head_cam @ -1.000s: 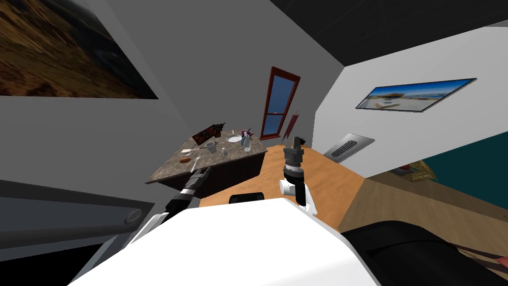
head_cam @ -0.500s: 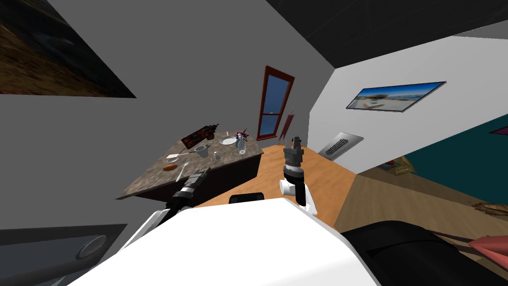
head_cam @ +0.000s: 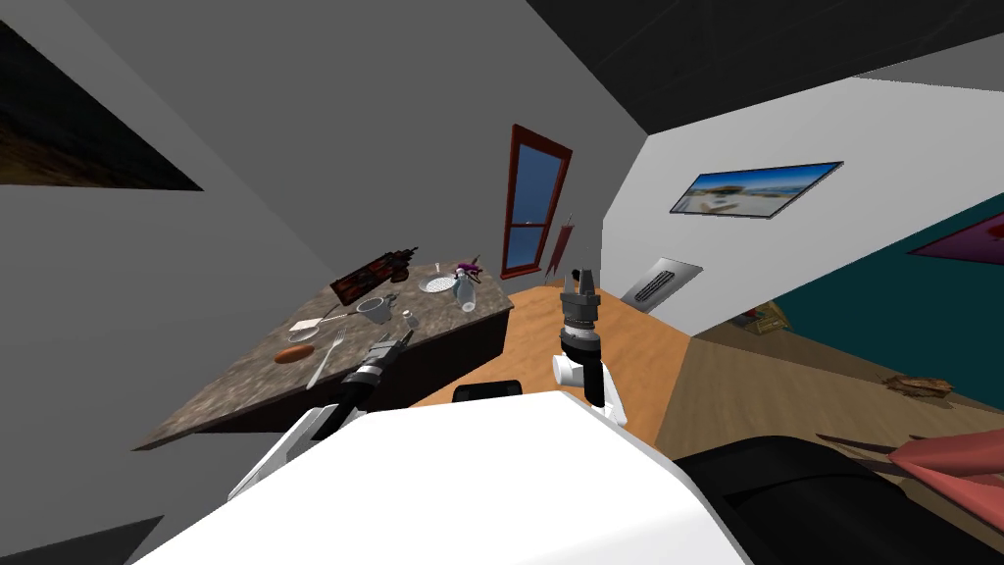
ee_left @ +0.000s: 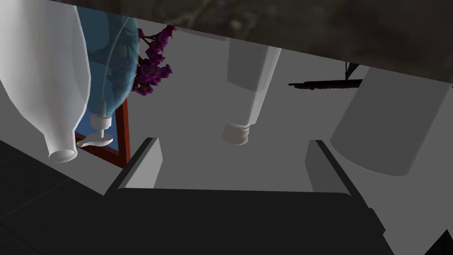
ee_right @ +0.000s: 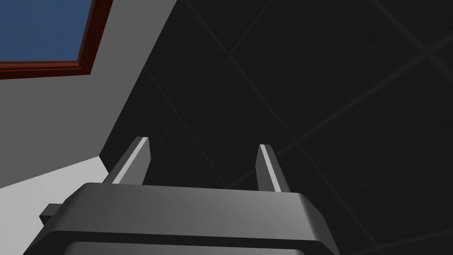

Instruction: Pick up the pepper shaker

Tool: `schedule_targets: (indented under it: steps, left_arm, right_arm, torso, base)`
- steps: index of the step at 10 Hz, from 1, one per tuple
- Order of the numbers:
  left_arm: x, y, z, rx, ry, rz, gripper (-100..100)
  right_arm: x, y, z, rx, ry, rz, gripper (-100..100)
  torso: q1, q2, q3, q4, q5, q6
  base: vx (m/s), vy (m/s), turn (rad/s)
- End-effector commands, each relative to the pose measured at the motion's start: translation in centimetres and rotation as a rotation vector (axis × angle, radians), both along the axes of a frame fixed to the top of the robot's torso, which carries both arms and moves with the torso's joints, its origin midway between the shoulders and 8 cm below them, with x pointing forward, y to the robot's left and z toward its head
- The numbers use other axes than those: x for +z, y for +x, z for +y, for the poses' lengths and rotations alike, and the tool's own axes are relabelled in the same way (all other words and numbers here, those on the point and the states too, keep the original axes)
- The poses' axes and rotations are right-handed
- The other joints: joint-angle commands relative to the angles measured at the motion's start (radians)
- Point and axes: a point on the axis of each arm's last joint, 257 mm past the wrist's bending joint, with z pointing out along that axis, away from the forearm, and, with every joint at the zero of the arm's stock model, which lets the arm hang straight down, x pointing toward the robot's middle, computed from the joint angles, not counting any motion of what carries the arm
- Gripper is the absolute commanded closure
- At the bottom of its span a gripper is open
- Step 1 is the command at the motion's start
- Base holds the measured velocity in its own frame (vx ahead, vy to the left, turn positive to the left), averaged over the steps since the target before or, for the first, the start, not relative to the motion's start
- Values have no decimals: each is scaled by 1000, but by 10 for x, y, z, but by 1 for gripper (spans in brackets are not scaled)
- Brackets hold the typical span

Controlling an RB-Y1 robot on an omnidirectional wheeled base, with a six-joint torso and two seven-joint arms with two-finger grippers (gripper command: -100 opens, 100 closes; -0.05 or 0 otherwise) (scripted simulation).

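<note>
One pepper shaker (head_cam: 412, 317) stands on the stone-topped table (head_cam: 216, 397), near the left hand (head_cam: 398, 340) at its 1 o'clock. It lines up with the gap between that hand's two spread, empty fingers (ee_left: 146, 164). One cup (head_cam: 374, 310) sits at the shaker's 9 o'clock, two bottles (head_cam: 465, 292) at its 2 o'clock, and one fork (head_cam: 325, 359) at 8 o'clock. The right hand (head_cam: 581, 278) is raised beside the table at 3 o'clock, fingers apart, holding nothing.

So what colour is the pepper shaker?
The pepper shaker is light grey, its cap pale beige; clearest in the left wrist view.
</note>
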Motion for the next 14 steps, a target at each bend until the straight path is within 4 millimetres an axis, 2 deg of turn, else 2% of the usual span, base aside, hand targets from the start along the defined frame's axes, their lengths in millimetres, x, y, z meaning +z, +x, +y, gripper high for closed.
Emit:
schedule_targets:
  steps: [1, 2, 3, 4, 5, 6, 10, 12, 14]
  left_arm:
    - [-5, 6, 9, 16, 29, 13, -100]
    - [-5, 7, 14, 21, 39, 17, -100]
    - [-5, 7, 9, 17, 32, 13, -100]
    - [-5, 7, 10, 18, 34, 14, 0]
    - [-5, 7, 10, 18, 33, 14, -100]
    - [-5, 7, 10, 18, 33, 14, 100]
    - [-5, 7, 10, 18, 33, 14, 100]
    - [-6, 2, 16, 37, 2, 17, -100]
    - [-8, -5, 24, 63, -44, 23, -100]
  right_arm:
    - [0, 0, 0, 0, 0, 0, 0]
    - [0, 0, 0, 0, 0, 0, 0]
    - [0, 0, 0, 0, 0, 0, 0]
    - [0, 0, 0, 0, 0, 0, 0]
    - [0, 0, 0, 0, 0, 0, 0]
    - [0, 0, 0, 0, 0, 0, 0]
    - [0, 0, 0, 0, 0, 0, 0]
    - [0, 0, 0, 0, 0, 0, 0]
    - [0, 0, 0, 0, 0, 0, 0]
  torso:
    - [0, 0, 0, 0, 0, 0]
    - [0, -1, -1, 0, 0, 0]
    - [1, -1, -1, 0, 0, 0]
    - [2, 3, 2, 0, 0, -1]
    - [3, 6, 3, 1, 1, -1]
    - [3, 7, 4, 1, 1, -1]
    - [3, 8, 5, 2, 1, -1]
    - [3, 8, 5, 2, 1, -1]
    - [3, 15, 9, 3, 1, -1]
  base:
    - [140, -56, -98]
    - [125, -28, -42]
    - [51, -7, -5]
    - [11, -2, 1]
    - [5, -1, 0]
    - [0, 0, 0]
    - [0, 0, 0]
    - [-33, 0, -3]
    - [-131, -18, -14]
